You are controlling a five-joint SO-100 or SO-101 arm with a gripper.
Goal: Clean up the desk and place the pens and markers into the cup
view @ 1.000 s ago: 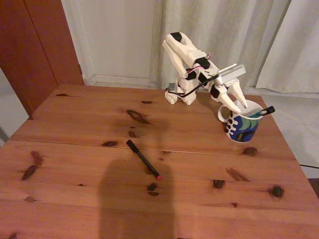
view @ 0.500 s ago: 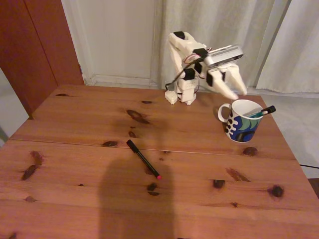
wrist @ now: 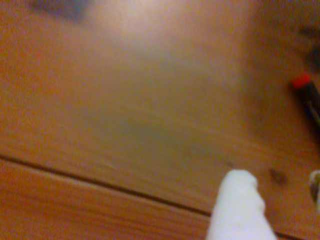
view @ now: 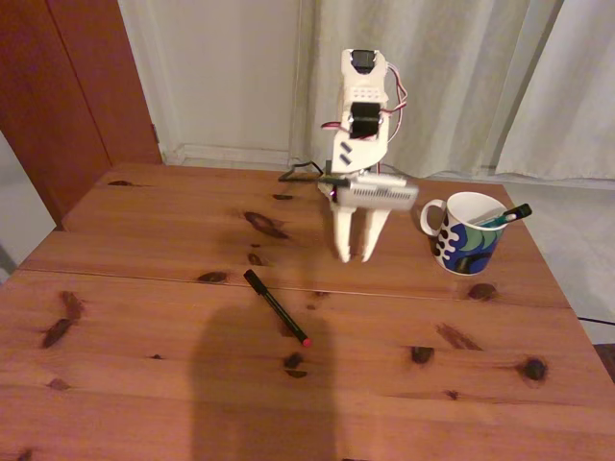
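Note:
On the reddish-brown desk lies a thin black pen with a red tip, slanting down to the right in the fixed view. My white gripper hangs point-down just above the wood, up and to the right of that pen, nearly closed and empty. The patterned white cup stands to the gripper's right, and a teal-green pen with a dark end leans out over its rim. The white marker is hidden. The blurred wrist view shows the desk, one white fingertip and the pen's red tip at the right edge.
The arm's base stands at the back of the desk, in front of pale curtains. A wooden door fills the back left. A dark shadow falls across the front planks. The desk's right edge runs close behind the cup.
The gripper left the cup's rim, rose, then swung left and down over the middle of the desk. The cup, its pen and the black pen have not moved.

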